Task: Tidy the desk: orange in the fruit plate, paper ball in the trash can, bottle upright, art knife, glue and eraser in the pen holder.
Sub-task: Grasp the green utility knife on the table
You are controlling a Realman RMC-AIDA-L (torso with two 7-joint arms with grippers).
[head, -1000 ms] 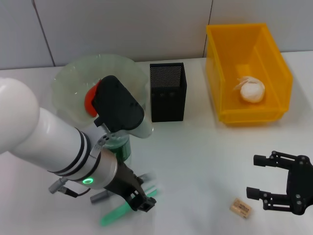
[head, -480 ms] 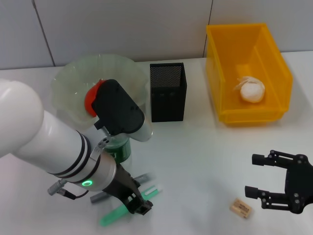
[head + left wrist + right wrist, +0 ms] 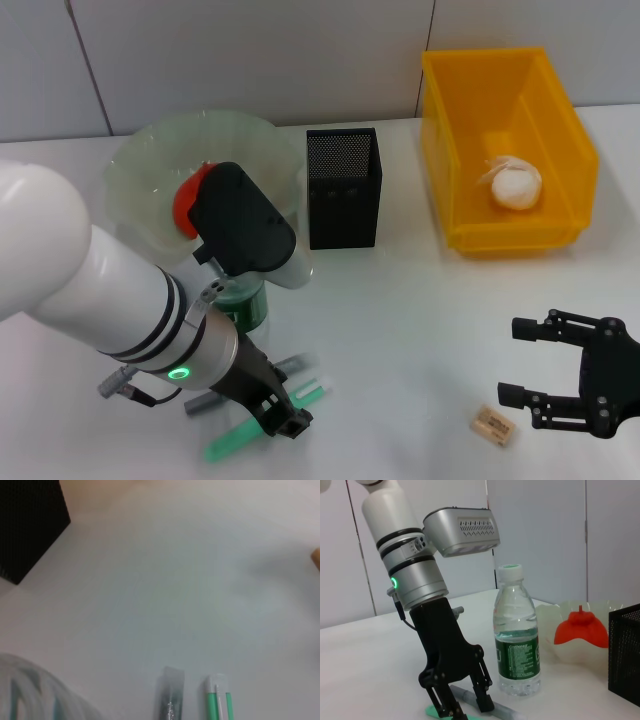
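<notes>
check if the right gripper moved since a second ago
Hardly. The right gripper is practically where it was, beside the eraser, still open.

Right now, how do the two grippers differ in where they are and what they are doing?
The left gripper points down at the grey pen-like tool, its fingers either side of it; the right gripper hovers level beside the eraser, around nothing. The left is by the upright bottle; the right is far from it. Both are black and open.
</notes>
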